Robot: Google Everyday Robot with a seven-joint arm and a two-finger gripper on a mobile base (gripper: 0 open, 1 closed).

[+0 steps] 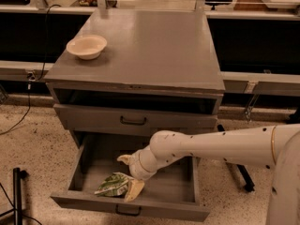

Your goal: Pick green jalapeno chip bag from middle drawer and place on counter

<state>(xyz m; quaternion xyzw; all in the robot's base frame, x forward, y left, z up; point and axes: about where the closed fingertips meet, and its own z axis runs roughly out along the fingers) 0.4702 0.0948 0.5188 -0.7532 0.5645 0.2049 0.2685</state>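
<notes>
The green jalapeno chip bag lies crumpled on the floor of the open middle drawer, near its front left. My gripper reaches down into the drawer from the right on a white arm. Its cream fingers are spread apart: one finger rests against the bag's right edge, the other sits above and behind it. The bag's right end is between them. The grey counter is the cabinet's top.
A cream bowl stands on the counter's left side. A shut grey drawer sits above the open one, under an open slot. A black stand is at the lower left on the speckled floor.
</notes>
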